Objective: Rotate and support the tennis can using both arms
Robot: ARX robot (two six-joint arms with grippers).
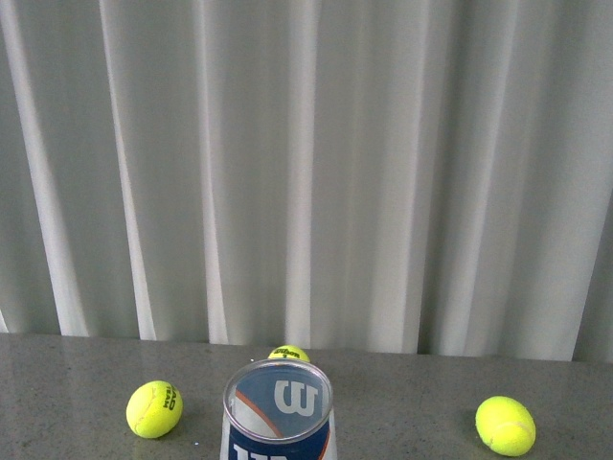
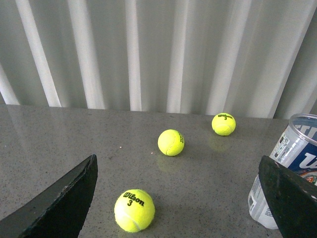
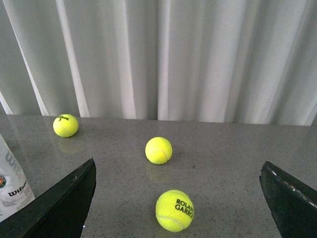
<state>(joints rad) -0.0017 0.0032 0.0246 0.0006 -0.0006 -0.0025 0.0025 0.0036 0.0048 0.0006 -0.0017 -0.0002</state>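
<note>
Closest to my front cam stands the tennis can [image 1: 278, 410], clear plastic tube w/ silver rim, upright at the near edge of the speckled grey table [image 1: 402, 402]; fuzzy yellow-green balls [image 1: 154, 409] lie either side and one behind; left gripper [image 2: 181, 198] fingers [image 2: 59, 203] spread wide, empty, can beside one; right gripper [image 3: 181, 198] fingers [image 3: 290, 198] likewise wide, holding nothing; pleated white curtain [image 1: 306, 172] behind.

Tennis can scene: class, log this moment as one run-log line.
tennis can: upright, untouched | left gripper: open, empty | right gripper: open, empty | tennis balls: loose on table
</note>
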